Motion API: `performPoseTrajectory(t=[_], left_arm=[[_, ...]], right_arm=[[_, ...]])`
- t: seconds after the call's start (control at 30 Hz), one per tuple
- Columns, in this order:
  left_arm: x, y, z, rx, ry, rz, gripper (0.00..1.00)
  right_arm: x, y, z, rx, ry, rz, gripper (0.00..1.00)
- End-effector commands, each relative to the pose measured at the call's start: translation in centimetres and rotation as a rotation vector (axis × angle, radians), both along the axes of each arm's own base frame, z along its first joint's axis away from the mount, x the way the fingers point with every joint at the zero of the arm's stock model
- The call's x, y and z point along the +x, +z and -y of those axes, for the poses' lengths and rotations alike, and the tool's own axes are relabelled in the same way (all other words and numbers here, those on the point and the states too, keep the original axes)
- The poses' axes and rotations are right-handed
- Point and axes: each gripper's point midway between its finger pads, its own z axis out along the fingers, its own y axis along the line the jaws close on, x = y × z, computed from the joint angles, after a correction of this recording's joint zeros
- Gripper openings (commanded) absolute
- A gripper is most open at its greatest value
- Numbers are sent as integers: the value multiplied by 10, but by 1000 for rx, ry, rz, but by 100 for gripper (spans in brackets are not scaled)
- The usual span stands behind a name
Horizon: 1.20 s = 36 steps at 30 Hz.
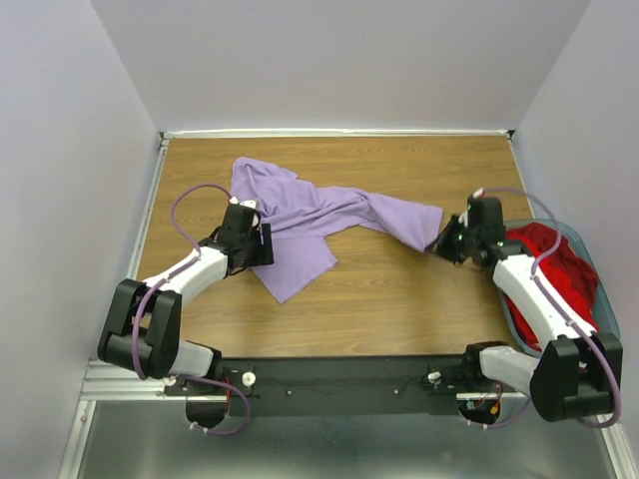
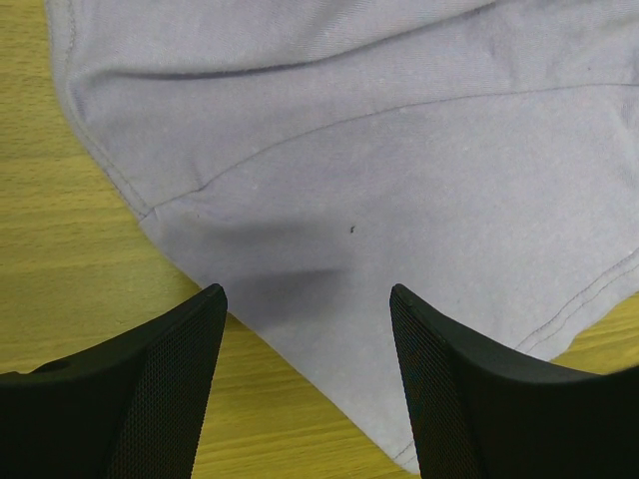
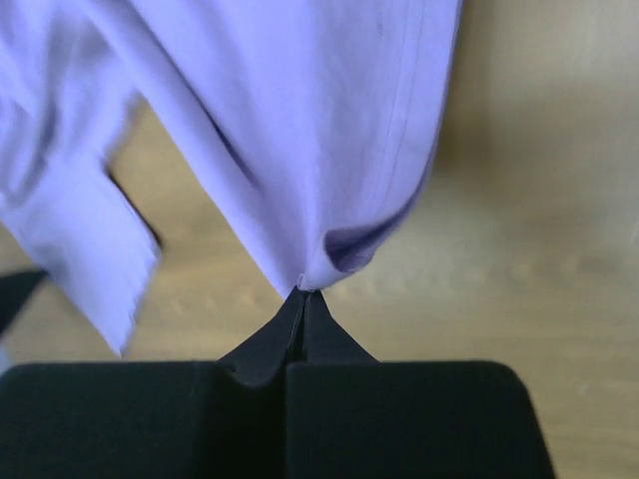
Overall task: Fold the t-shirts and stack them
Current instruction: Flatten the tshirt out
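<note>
Right pincer (image 3: 303, 292) closed on a mere corner of the lavender t-shirt (image 1: 319, 213) — twisted from 10 to 3 o'clock on the surface (image 1: 399, 309) — left pincer (image 2: 308, 294) open above it: cloth may slip, or drag unpinned.

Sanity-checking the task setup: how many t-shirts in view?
2: the lavender t-shirt lies across mid-table, pinched by the right gripper; the red t-shirt is bunched in the basket at right. More may hide beneath it.

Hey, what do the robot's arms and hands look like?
The left arm and right arm have white links, black joints and a mauve cable looping alongside. The left hand and right hand are black with two tapering fingers; the left pads look finely meshed.
</note>
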Motion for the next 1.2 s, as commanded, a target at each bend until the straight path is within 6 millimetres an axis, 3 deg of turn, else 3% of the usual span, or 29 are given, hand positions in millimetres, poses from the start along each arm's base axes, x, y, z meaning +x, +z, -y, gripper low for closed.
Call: performPoseTrajectory(t=[0.0,0.07,0.13,0.23,0.27,0.37,0.43,0.57,0.77,0.97,1.03,1.1,1.17], left_arm=[[7,5,-8,29,24,20,75],[7,6,-9,34,33,26,75],[7,7,-9,32,37,29,75],[6,7,-8,23,42,28,75],[5,6,-7,16,39,22,75],[3,4,-5,0,39,15,75],[1,2,-5,0,38,6,75],[-3,-8,-8,25,39,-35,75],[-6,-22,-27,59,91,-89,74],[6,-34,-48,64,151,-126,74],[18,-32,-51,66,161,-119,74],[32,-36,-54,73,167,-129,74],[44,-39,-56,78,172,-134,74]], right_arm=[[-69,-47,-27,170,71,-249,1],[-99,-67,-34,217,103,-350,2],[-110,-72,-36,234,117,-374,7],[-110,-73,-34,224,117,-369,22],[-106,-72,-32,208,111,-359,32],[-81,-55,-27,156,121,-295,41],[-55,-37,-19,92,109,-218,43],[-16,-29,2,-37,56,-160,43],[24,-61,11,-54,21,-185,36],[63,-93,19,-63,-28,-184,35],[82,-93,28,-82,-58,-165,35],[96,-106,36,-104,-80,-181,35],[119,-101,40,-109,-93,-155,35]])
